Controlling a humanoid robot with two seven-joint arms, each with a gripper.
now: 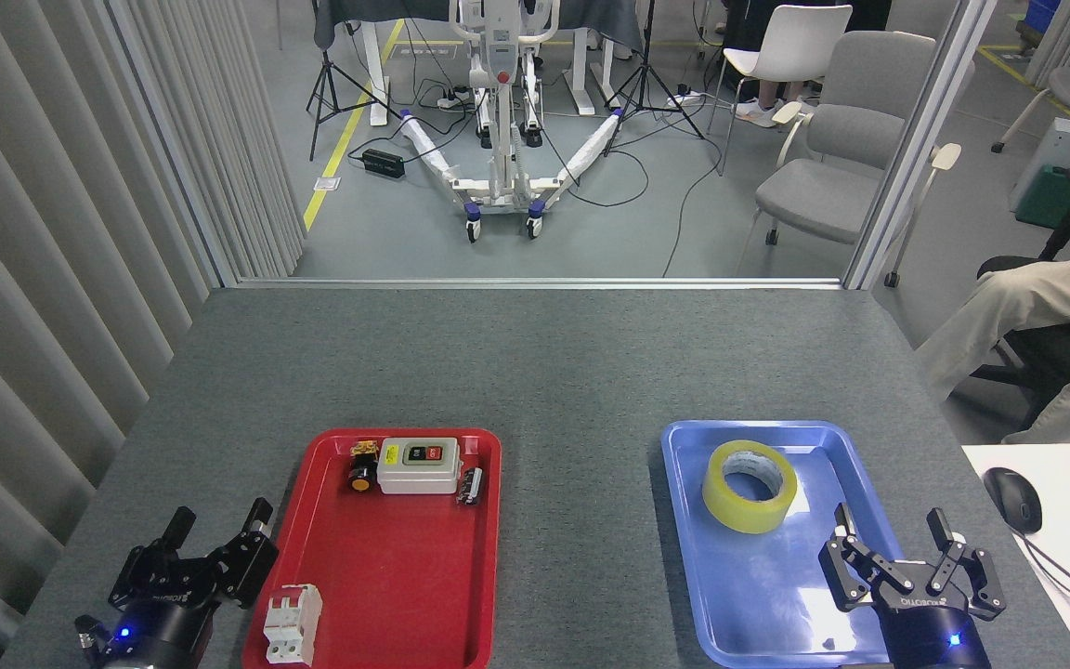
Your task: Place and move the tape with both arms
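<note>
The yellow tape roll [750, 486] with its white core lies flat in the far part of the blue tray [711, 557]. My right gripper [890, 521] stands open over the tray's near right side, a short way from the roll and not touching it. My left gripper [222, 518] is open at the near left of the table, just left of the red tray [386, 576], holding nothing.
In the red tray sit a grey switch box [418, 465] with green and red buttons, a small yellow-capped part [361, 469], a metal clip [470, 486] and a white circuit breaker [293, 623]. A seated person's legs [1018, 321] and a mouse [1016, 499] are at the right.
</note>
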